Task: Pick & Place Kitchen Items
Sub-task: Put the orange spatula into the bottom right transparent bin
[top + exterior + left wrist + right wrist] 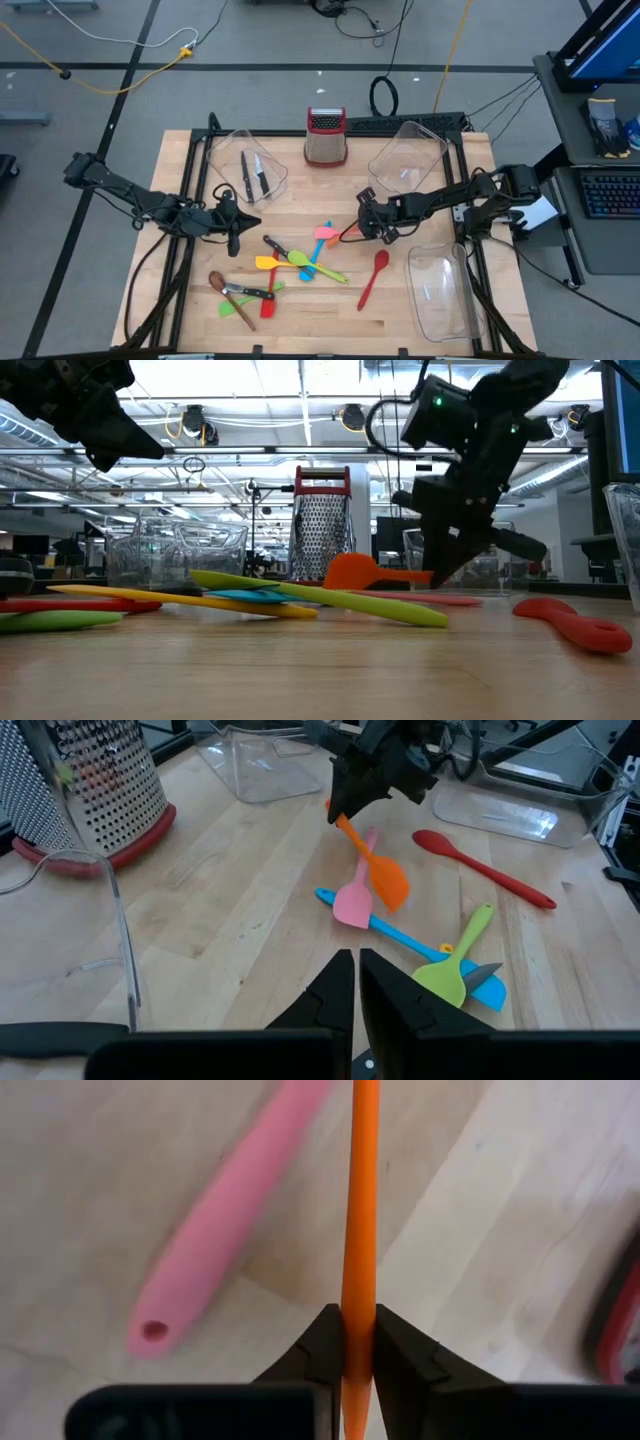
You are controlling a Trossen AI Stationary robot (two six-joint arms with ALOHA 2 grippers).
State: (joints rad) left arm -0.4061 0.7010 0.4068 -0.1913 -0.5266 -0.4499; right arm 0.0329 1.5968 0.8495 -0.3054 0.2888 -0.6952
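orange spatula [378,870] sits mid-worktop, its thin handle pinched in the right tool [358,1342], blade touching the pink spatula [355,898]. lifted, it could swivel or drag that neighbour. left tool [356,982], closed and empty, hovers nearby.

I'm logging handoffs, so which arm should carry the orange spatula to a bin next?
The right arm, probably. Its end effector is already shut on the orange spatula handle, near a clear bin. The left end effector is shut, empty, over bare table.
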